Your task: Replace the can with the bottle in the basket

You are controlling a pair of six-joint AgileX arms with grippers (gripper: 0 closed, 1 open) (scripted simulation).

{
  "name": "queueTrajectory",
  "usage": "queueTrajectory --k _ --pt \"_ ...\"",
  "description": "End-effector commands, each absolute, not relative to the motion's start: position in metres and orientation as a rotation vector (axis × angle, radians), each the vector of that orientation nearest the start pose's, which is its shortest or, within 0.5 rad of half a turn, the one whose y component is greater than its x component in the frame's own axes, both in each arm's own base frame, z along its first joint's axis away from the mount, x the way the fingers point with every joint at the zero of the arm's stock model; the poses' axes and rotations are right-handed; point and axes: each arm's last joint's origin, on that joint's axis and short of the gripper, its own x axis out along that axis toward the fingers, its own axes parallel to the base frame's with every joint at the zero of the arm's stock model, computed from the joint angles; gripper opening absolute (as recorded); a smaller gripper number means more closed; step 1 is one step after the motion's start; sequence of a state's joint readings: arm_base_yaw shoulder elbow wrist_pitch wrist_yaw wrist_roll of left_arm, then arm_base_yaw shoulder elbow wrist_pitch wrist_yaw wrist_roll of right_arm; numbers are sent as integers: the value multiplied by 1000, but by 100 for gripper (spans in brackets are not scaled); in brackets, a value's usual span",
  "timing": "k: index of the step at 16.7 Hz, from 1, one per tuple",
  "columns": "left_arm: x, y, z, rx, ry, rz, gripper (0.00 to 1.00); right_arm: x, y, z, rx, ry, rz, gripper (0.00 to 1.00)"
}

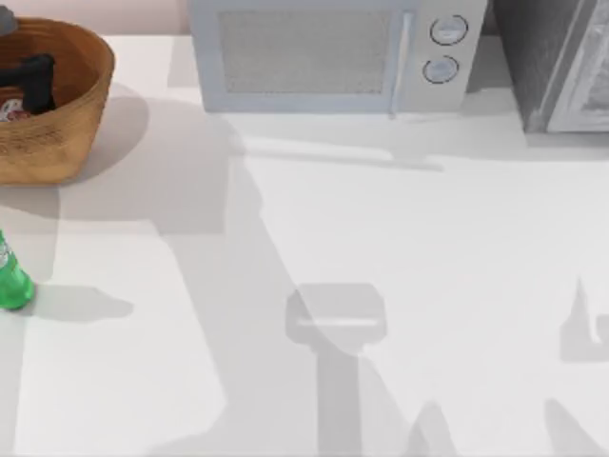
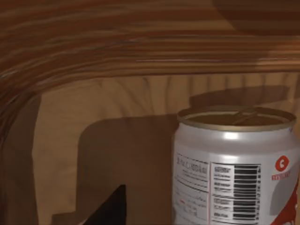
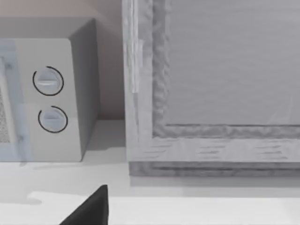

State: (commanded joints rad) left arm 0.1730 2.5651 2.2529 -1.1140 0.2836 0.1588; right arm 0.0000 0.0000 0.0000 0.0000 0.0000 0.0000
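The basket holds the can, upright, with the left gripper inside beside it; whether its fingers are parted, I cannot tell. The bottle stands outside on the table.

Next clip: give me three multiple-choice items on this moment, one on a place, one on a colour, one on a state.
1. Where does the bottle stand?
A. Inside the basket
B. On the table at the top view's left edge, in front of the basket
C. Against the microwave

2. What colour is the bottle?
A. Green
B. Blue
C. Black

3. How does the can stand in the basket?
A. Lying on its side
B. Crushed flat
C. Upright, top rim up

Answers:
1 B: the top view shows it on the white table, apart from the basket.
2 A: its body is bright green.
3 C: the left wrist view shows its gold top level, with the wicker wall behind; the left gripper reaches into the basket beside it.
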Motion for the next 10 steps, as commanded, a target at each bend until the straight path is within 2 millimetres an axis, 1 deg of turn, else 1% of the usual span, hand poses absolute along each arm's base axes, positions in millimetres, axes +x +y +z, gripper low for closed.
queueTrajectory --k 2,10 --pt "506 87 129 -196 1373 -182 100 106 -1 160 0 0 0 100" --pt "506 87 129 -196 1373 -182 40 106 -1 160 0 0 0 100"
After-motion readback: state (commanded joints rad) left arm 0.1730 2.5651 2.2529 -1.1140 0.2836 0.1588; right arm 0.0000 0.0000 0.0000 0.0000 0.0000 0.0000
